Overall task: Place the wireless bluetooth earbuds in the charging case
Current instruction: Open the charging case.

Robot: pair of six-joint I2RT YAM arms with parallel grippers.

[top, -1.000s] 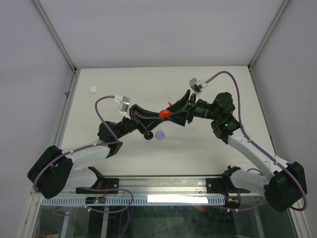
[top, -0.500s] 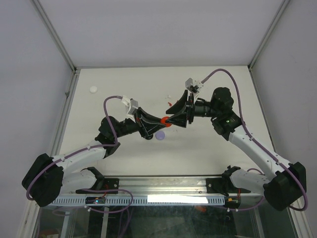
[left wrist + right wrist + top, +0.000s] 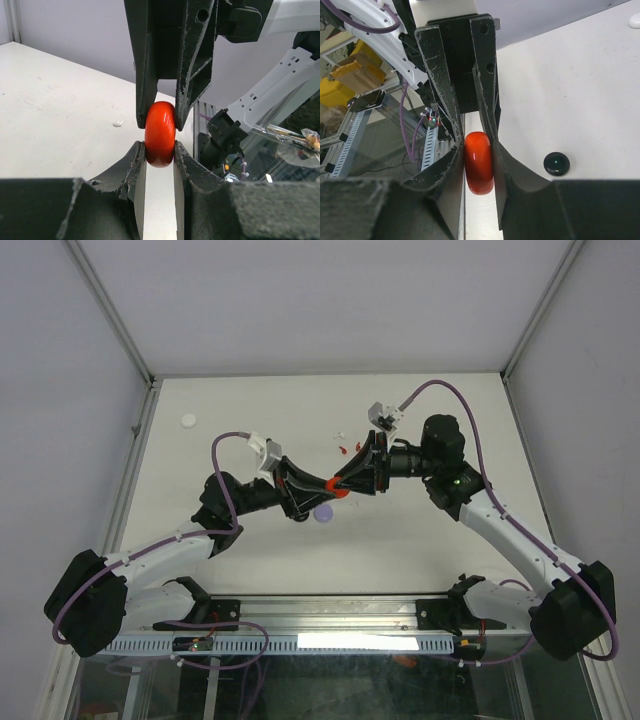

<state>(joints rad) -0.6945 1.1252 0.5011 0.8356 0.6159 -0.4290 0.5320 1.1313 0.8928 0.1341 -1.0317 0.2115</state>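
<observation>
While the left claw [image 3: 159,150] pinches one end of the shiny red round case [image 3: 160,131], the right claw [image 3: 479,159] pinches the other end, near the lavender round case [image 3: 323,512].

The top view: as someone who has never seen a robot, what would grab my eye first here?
A glossy red round case is held above the middle of the table, pinched from opposite sides by the left gripper and the right gripper, so the two black arms meet tip to tip. Just to the near side of that meeting point, a small lavender case lies on the white table.
</observation>
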